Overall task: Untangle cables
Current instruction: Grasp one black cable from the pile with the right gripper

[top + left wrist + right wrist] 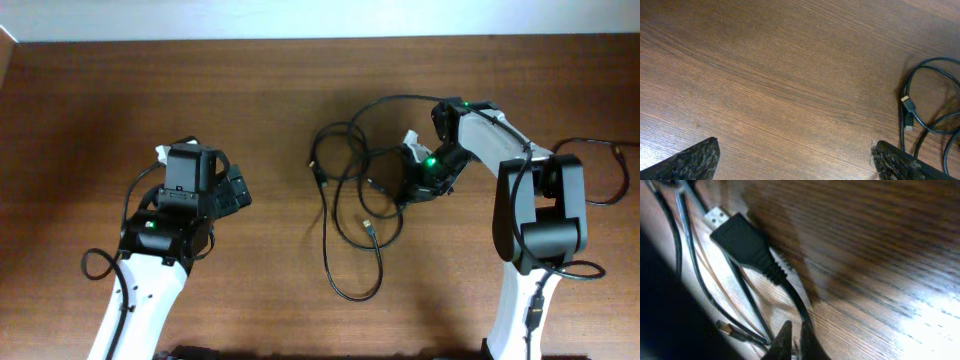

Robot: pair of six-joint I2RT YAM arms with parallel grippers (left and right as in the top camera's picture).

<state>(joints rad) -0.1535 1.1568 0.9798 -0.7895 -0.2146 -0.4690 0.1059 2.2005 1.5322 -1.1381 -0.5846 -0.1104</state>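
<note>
The cables [326, 235] lie in a loose black tangle on the table [250, 80], right of its middle, with overlapping loops and one long loop trailing toward the near edge. A small gold-tipped plug [367, 228] sits inside the loops. The right fingers [413, 186] are down at the right edge of the tangle. In the right wrist view they [782, 342] stand almost together, and the cord of a black USB plug [742, 242] runs in between their tips, seemingly pinched there. Other thin cords cross beside that plug. The left fingers [236, 190] are well apart from the tangle, over bare wood on the left, and are spread wide with nothing between them. The left wrist view catches only the tangle's edge, a metal-tipped plug [908, 106] lying on the wood. The table is dark brown with a fine straight grain, and it shows bright glare near the right fingers. A pale wall [300, 20] runs along its far edge
</note>
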